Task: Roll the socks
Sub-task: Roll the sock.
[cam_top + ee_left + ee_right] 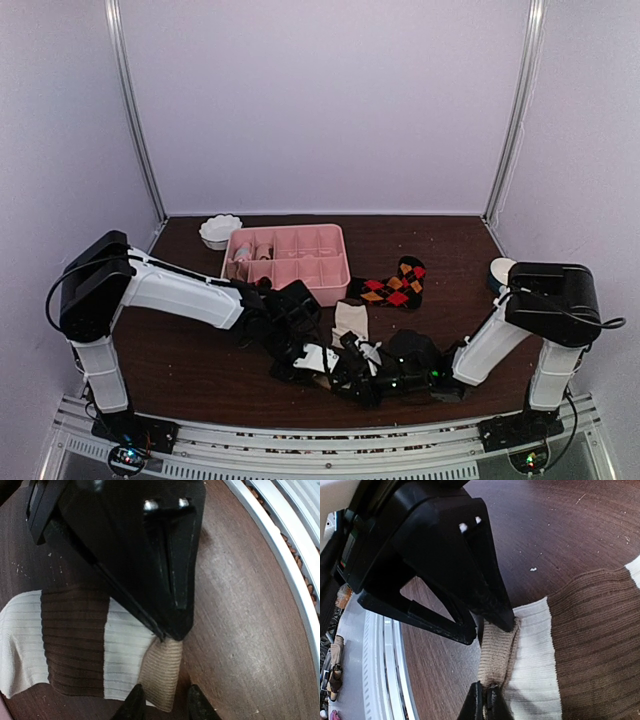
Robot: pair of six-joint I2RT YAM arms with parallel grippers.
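A cream-white sock (122, 652) with brown bands (72, 640) and a tan end (160, 672) lies flat on the brown table; it also shows in the top view (350, 320). My right gripper (485, 702) is shut on the tan end (497, 652). My left gripper (166, 702) is open, its fingers on either side of the same tan end. Both grippers meet at the front middle of the table (325, 362). A black argyle sock (395, 285) lies flat behind them, apart from both.
A pink compartment tray (335, 270) stands at the back middle, with a small white bowl (220, 230) to its left. A white and blue round object (500, 272) sits at the right edge. The metal rail of the table's front edge (280, 555) runs close by.
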